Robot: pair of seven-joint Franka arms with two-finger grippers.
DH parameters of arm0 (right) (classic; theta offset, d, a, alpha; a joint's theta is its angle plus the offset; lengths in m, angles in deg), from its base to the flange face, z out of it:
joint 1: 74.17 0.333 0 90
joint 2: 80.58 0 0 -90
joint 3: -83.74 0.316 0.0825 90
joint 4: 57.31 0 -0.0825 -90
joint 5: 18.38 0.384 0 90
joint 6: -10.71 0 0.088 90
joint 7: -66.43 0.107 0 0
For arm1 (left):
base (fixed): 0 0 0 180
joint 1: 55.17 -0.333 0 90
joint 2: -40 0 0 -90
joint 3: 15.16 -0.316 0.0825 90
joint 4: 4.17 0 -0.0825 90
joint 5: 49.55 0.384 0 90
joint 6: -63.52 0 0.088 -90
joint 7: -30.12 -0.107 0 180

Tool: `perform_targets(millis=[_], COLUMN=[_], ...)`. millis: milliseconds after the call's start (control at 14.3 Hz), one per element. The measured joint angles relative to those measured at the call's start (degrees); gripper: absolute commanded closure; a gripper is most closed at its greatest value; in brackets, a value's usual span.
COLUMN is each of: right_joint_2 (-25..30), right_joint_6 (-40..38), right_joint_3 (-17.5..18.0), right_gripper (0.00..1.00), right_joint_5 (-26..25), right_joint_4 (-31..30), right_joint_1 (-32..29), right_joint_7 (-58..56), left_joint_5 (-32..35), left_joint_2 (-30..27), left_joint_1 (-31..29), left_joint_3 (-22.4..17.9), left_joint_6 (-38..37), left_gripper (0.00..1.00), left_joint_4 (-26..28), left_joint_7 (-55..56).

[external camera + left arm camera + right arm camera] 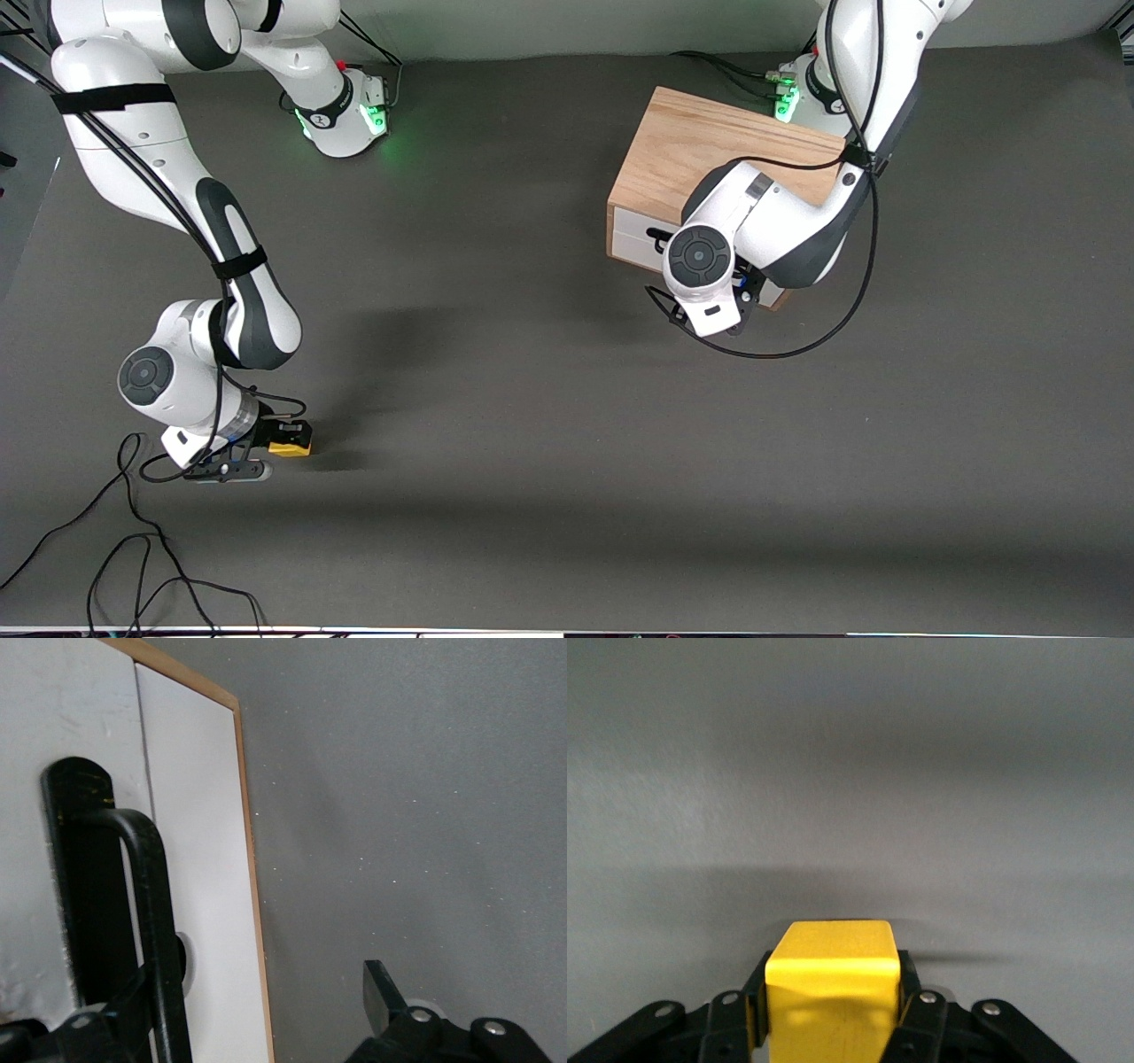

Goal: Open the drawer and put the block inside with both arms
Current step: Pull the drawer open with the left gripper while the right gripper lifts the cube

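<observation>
The oak box [700, 146] stands near the left arm's base. Its white drawer [633, 237] looks closed, with the black wire handle [155, 930] on its front. My left gripper [742, 292] is at the drawer front, mostly hidden under its wrist. In the left wrist view it [257, 1014] is open, the handle just inside one finger, the other fingertip [381, 997] over the grey table. My right gripper [282, 440] is low at the right arm's end of the table, nearer the front camera. It [831, 1014] is shut on the yellow block [833, 966], which also shows in the front view [291, 441].
Black cables [133, 549] lie loose on the grey table [532, 399] near the front edge, by the right gripper. A cable loop [797, 346] hangs from the left arm in front of the drawer.
</observation>
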Motion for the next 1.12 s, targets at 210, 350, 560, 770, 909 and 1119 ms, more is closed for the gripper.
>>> perform_targets(millis=[210,350,560,770,909,1119], right_joint_2=[0.36,1.17,3.11,3.96,4.02,5.07], right_joint_6=[-5.37,-11.57,-19.53,-26.91,-32.60,-41.48], right_joint_3=[0.00,0.02,0.05,0.06,0.10,0.28], right_gripper=[0.69,0.69,0.69,0.69,0.69,0.69], right_joint_5=[0.00,0.01,0.09,1.55,2.54,2.86], right_joint_4=[4.01,7.69,12.43,17.34,21.77,28.11], right_joint_1=[0.01,0.03,0.03,0.03,0.05,0.14], right_joint_7=[0.00,0.01,0.01,0.03,0.03,0.04], left_joint_5=[0.01,0.01,0.02,0.70,1.85,2.55], left_joint_2=[0.33,1.39,3.09,3.30,3.88,5.55], left_joint_1=[0.00,-0.01,-0.04,-0.03,-0.03,0.00], left_joint_3=[-0.03,-0.09,-0.18,-0.16,-0.15,-0.11], left_joint_6=[0.03,0.03,-0.25,0.28,3.09,4.82], left_gripper=[0.00,0.00,0.00,0.00,0.00,0.00], left_joint_4=[-1.50,-3.26,-5.40,-5.92,-7.15,-9.75], left_joint_7=[0.00,0.00,0.00,0.42,0.90,0.95])
